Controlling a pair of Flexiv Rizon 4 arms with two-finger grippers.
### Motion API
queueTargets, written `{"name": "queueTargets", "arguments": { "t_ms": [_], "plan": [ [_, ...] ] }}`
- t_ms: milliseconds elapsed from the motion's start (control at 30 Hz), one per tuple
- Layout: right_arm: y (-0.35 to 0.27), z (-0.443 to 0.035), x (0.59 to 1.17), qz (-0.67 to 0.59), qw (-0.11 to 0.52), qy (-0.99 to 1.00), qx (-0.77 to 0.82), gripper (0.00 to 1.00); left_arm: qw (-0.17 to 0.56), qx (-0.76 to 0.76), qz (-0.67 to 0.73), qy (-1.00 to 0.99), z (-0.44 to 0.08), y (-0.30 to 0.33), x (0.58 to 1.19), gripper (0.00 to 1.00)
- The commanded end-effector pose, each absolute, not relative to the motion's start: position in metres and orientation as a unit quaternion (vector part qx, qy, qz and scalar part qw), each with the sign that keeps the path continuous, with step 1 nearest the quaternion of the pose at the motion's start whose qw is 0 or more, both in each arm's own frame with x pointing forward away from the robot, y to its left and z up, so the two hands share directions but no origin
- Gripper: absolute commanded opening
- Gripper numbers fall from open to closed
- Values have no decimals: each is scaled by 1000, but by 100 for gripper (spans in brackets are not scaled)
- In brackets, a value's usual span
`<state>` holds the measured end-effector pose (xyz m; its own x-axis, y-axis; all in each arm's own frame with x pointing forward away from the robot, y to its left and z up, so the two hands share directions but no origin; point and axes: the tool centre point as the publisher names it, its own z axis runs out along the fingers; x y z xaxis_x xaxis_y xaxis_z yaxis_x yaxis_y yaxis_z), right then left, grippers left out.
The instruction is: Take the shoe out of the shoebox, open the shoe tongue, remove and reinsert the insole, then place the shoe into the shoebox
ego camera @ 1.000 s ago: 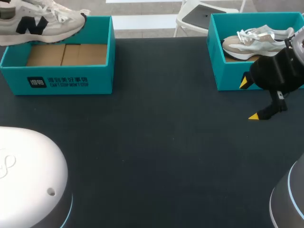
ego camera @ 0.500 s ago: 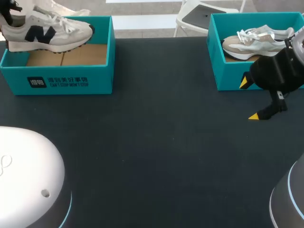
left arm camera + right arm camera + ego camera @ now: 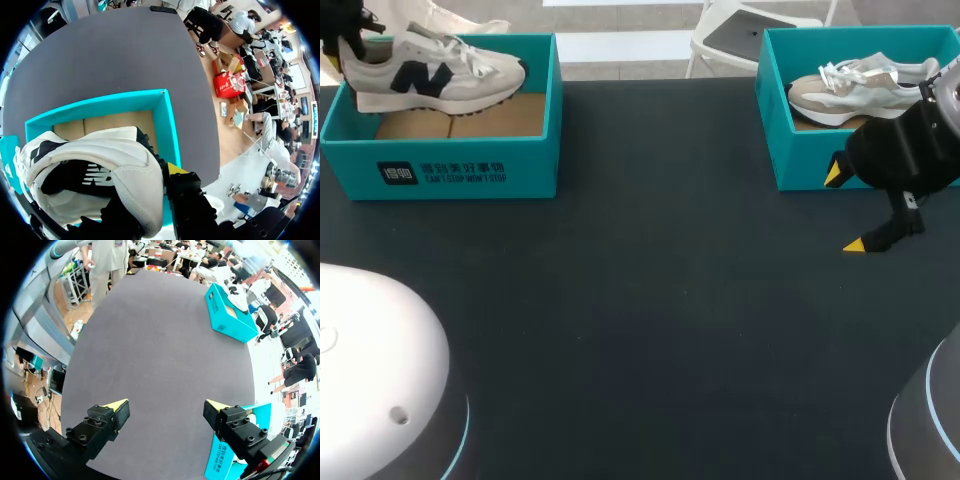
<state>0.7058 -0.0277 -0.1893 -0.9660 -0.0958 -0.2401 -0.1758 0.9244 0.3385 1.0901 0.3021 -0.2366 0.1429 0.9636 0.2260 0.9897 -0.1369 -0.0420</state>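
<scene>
A white shoe [image 3: 430,70] with a dark side logo hangs level in the opening of the teal shoebox [image 3: 440,170] at the table's far left, toe pointing right. My left gripper [image 3: 342,45] is shut on its heel. The left wrist view has the shoe [image 3: 100,170] right against the camera, one yellow-tipped finger [image 3: 176,169] beside it and the box's cardboard floor [image 3: 117,122] beneath. My right gripper [image 3: 848,208] stands open in front of the second box, nothing between its fingers [image 3: 117,406].
A second teal shoebox [image 3: 800,150] at the far right holds a grey and white shoe [image 3: 860,85]; its wall [image 3: 227,452] is close beside my right gripper. The dark tabletop [image 3: 650,300] stretches between the boxes.
The left gripper has carried the shoe down and to the right, from over the box's far left corner into its opening. The right arm has not moved.
</scene>
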Motion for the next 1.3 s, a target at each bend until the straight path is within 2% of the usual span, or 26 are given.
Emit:
{"name": "queueTargets", "arguments": {
  "t_ms": [33,1300],
  "plan": [
    [-26,-190,708,180,109,975,-70,100,98,-751,-70,-650,-251,301,1100,0],
    [-26,-190,708,180,109,975,-70,100,102,-748,-72,-652,-337,305,1060,0]
  ]
}}
